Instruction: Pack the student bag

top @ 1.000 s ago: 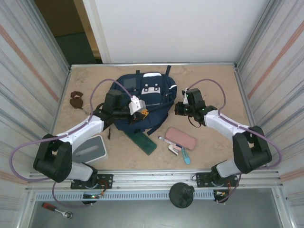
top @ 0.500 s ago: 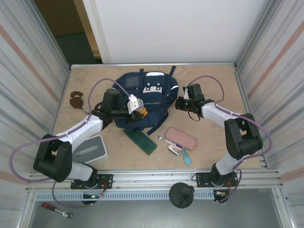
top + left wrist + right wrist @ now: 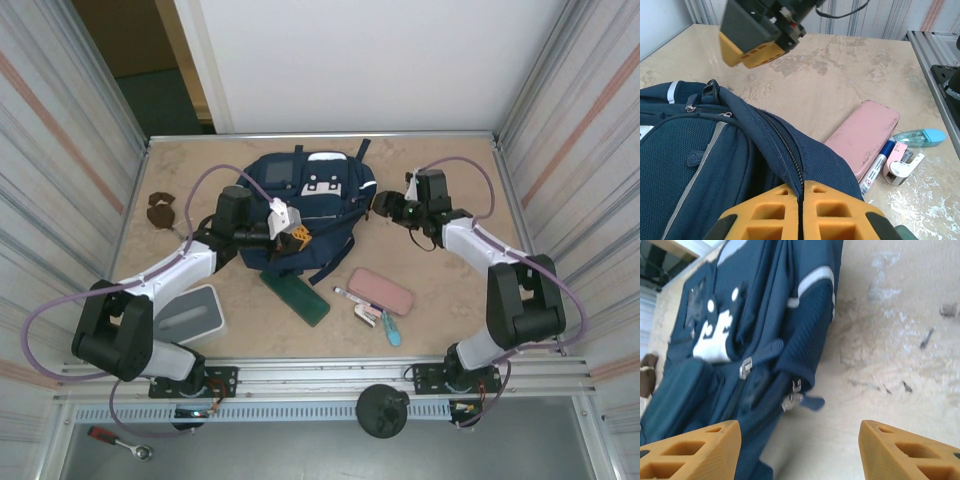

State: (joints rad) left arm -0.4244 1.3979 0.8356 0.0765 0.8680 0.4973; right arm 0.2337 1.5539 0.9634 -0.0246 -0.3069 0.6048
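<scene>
Student bag (image 3: 305, 215): navy, white patch uppermost, lying flat across the middle of the table (image 3: 470, 170), nearer the far edge than the near one. Left gripper (image 3: 290, 228): over the bag's near half, pads clenched on a raised ridge of the bag's fabric along a zip line. Right gripper (image 3: 388, 205): just beside the bag's right side, fingers (image 3: 690, 447) spread wide, released, nothing between them. Pink pouch (image 3: 381, 291): right of centre, toward the near edge, with a marker (image 3: 352, 296) and a blue tape dispenser (image 3: 390, 327) close beside it. Dark green flat item (image 3: 296, 297): at the bag's near edge; whether it touches the bag cannot be told. Grey box (image 3: 188, 315): near-left corner. Small brown item (image 3: 160, 210): by the left edge.
</scene>
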